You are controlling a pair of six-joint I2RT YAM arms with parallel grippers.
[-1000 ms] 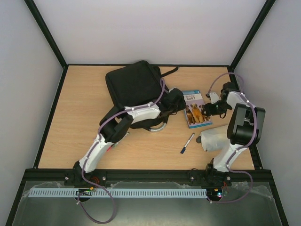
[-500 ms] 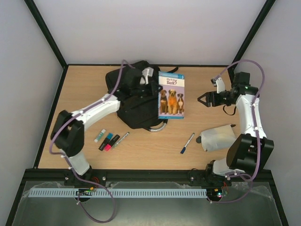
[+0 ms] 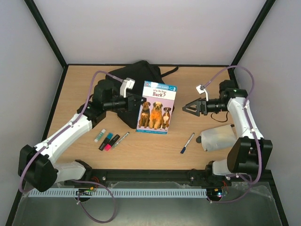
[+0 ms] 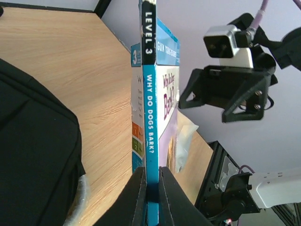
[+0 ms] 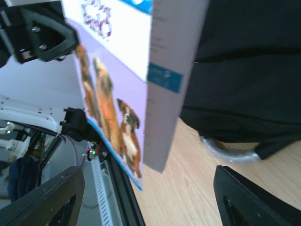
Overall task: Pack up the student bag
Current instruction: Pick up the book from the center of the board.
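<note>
The student bag (image 3: 134, 75) was seen at the back of the table (image 3: 211, 80), partly hidden by the book (image 3: 156, 109). The book was pinched at its spine by the left gripper (image 3: 135, 100); the right gripper (image 3: 187, 108) was spread wide, empty. The book could be twisted from that thin pinch if bumped. Since earlier: book brought forward, right jaws widened.

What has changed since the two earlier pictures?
The dog book, flat on the table beside the right gripper a second ago, is now held up by its spine in the left gripper, beside the student bag. The right gripper has opened and stands clear of it. The pen and white pouch stayed.
</note>
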